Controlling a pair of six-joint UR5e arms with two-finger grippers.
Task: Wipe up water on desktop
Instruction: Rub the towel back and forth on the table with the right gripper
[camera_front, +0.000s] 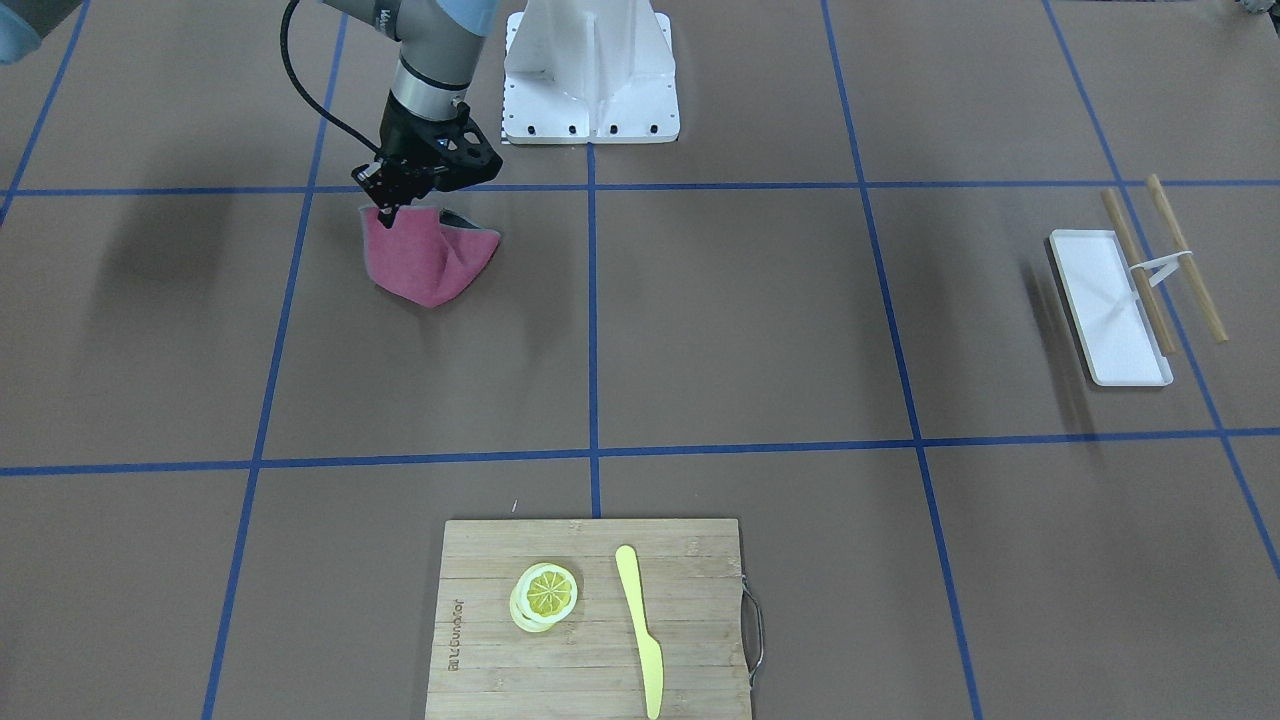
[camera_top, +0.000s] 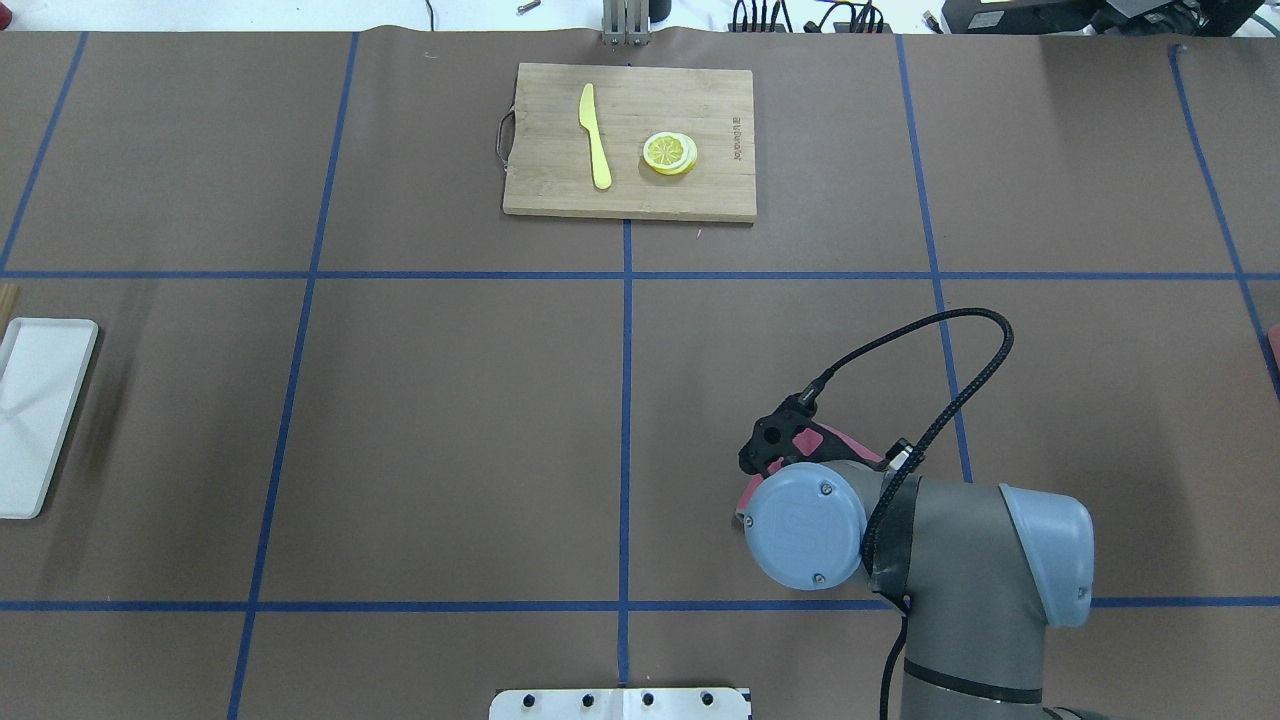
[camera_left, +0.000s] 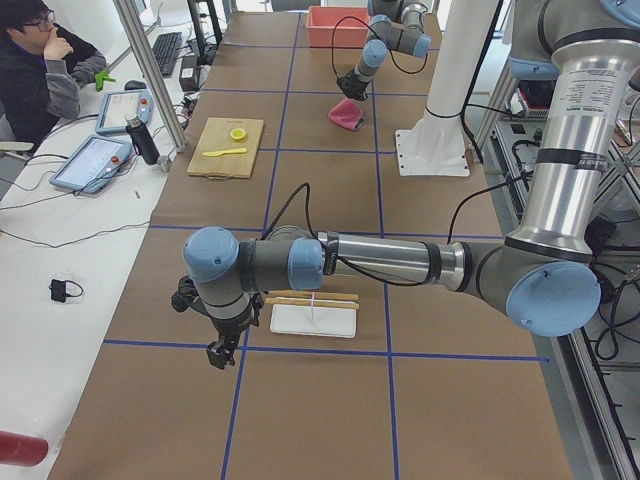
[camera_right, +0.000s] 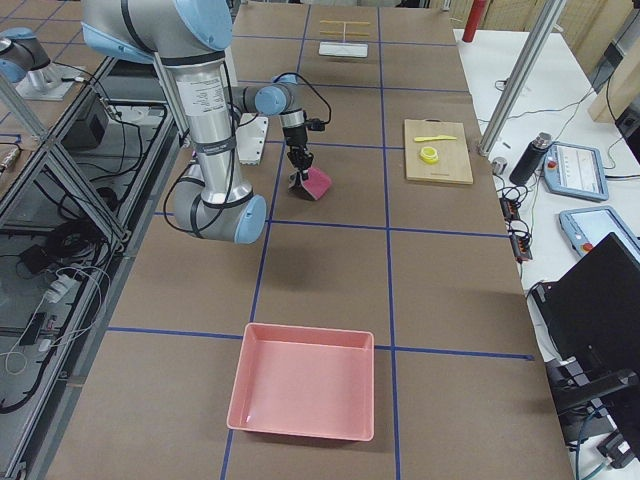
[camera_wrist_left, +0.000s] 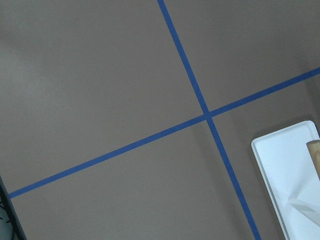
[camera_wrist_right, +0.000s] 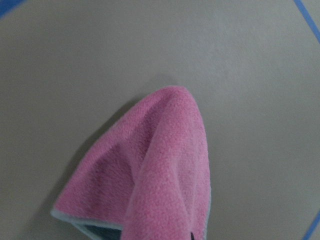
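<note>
The desktop (camera_front: 740, 320) is a matte brown surface with blue tape lines; I see no water on it. My right gripper (camera_front: 388, 208) is shut on the top corner of a pink cloth (camera_front: 425, 262), whose lower part drapes onto the desktop in front of the robot base. The cloth takes up the lower middle of the right wrist view (camera_wrist_right: 165, 165) and shows in the exterior right view (camera_right: 317, 183). My left gripper (camera_left: 218, 352) hangs above the desktop beside the white tray (camera_left: 312, 320); it shows only in the exterior left view, so I cannot tell if it is open.
A bamboo cutting board (camera_front: 700, 600) with a lemon slice (camera_front: 545, 595) and a yellow knife (camera_front: 640, 630) lies at the far edge. The white tray (camera_front: 1110, 310) and wooden sticks (camera_front: 1185, 258) lie on my left. A pink bin (camera_right: 300, 380) sits at the right end.
</note>
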